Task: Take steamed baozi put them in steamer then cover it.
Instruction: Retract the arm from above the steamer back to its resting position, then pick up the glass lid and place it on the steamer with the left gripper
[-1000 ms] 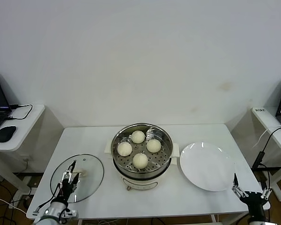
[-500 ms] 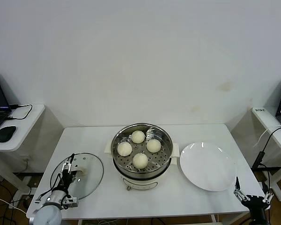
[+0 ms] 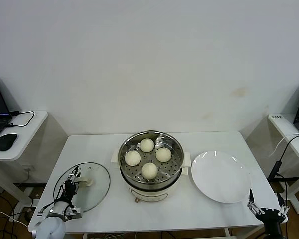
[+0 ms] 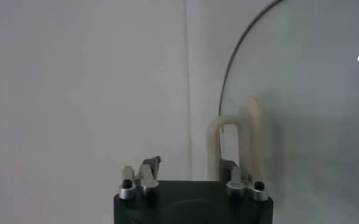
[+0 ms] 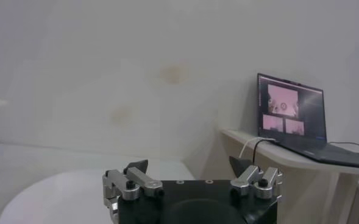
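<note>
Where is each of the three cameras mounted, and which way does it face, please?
Head view: high on the robot, looking down at the table with the steamer, the cover and both grippers.
Left wrist view: on the left arm, facing the cover's handle past the left gripper.
Right wrist view: on the right arm, past the right gripper toward a laptop.
Head and left wrist views share the cover.

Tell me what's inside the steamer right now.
Four buns sit on the perforated tray inside the open steamer, spaced apart. Below the tray nothing can be seen. The lid lies on the table beside it, not yet on.
</note>
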{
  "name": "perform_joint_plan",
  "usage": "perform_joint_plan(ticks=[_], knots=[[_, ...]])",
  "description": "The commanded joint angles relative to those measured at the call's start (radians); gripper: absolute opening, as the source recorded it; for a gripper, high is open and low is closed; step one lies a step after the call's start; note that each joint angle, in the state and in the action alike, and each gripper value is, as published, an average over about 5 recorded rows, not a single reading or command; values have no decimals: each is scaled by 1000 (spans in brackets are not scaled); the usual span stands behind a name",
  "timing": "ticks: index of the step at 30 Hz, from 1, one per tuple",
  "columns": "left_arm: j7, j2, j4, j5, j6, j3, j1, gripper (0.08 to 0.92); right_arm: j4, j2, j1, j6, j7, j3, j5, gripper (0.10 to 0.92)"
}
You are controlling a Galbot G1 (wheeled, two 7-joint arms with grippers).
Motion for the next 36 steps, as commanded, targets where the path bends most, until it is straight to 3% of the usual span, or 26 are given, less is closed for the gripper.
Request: perform_joint_plan(ticks=[1,11,17,26,31,36], knots=[[-15,-1,30,-26,-10,-1,-14,424,1,0,-1,1,0,-1,-1,823],[-55,4,-58,-43,-21,-35,24,160,11,-4,-3,6,-4,-7,-4,823],[-30,34,-219,-54,22,-92,104,145,14,-6,-9,12,-5,-13,-9,823],[150,111,-508,-169,204,-180,178,145,23,-12,-16,23,-25,-42,-30,823],[188,148,-644,-276,271,-149,178,145,27,-16,-26,28,-23,-58,-35,823],[195,208,-751,-383,354,-29,124,145,15,-8,-26,33,-18,-81,-66,823]])
